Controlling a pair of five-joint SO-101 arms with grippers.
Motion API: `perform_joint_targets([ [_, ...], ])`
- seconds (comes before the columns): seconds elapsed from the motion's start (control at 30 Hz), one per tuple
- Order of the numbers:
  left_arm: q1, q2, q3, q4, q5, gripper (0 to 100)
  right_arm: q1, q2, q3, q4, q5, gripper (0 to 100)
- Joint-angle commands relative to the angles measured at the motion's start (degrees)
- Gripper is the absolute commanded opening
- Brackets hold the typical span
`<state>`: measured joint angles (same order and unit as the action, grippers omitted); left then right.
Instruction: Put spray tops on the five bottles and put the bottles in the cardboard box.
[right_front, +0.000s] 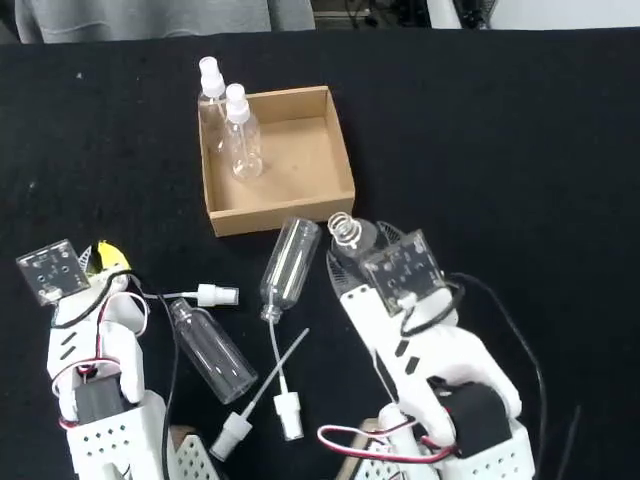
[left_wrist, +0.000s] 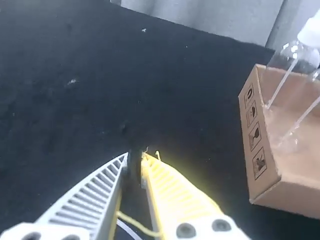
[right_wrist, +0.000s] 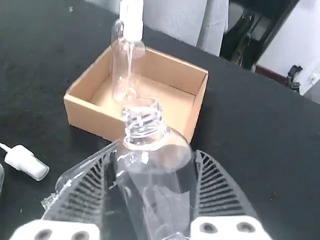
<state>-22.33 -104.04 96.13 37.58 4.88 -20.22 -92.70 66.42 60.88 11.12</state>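
My right gripper (right_wrist: 157, 148) clamped an uncapped bottle (right_wrist: 152, 172) near the cardboard box (right_front: 280, 212), where two capped bottles (right_front: 243, 135) stood. My left gripper (left_wrist: 136, 157) hung closed, empty. Loose bottles (right_front: 290, 262) and spray tops (right_front: 215, 295) lay between my arms.

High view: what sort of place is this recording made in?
Probably a robotics lab or workshop bench: a table draped in black cloth, the left arm and right arm mounted side by side at its edge, and dark equipment behind the table in the right wrist view.
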Motion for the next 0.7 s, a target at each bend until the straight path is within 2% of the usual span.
perform_joint_targets([
  [0.0,-0.4,-0.4,1.2,0.3,-4.0,4,-0.3,-4.6,0.8,-1.7,0.1,7.4],
  [0.17,-0.5,-0.4,0.7,1.4,-4.1,4,-0.3,-10.6,3.1,-1.7,0.1,7.4],
  [0.4,0.0,-0.4,-7.2,15.9,-4.1,4,-0.3,-16.4,6.0,-1.6,-0.1,7.4],
  [0.57,-0.2,-0.4,-8.1,16.3,-4.1,5,-0.3,-16.1,6.5,-1.6,-0.4,7.4],
  [0.67,-0.2,-0.3,-9.8,16.8,-4.1,8,-0.3,-16.1,7.3,-1.6,-0.4,7.4],
])
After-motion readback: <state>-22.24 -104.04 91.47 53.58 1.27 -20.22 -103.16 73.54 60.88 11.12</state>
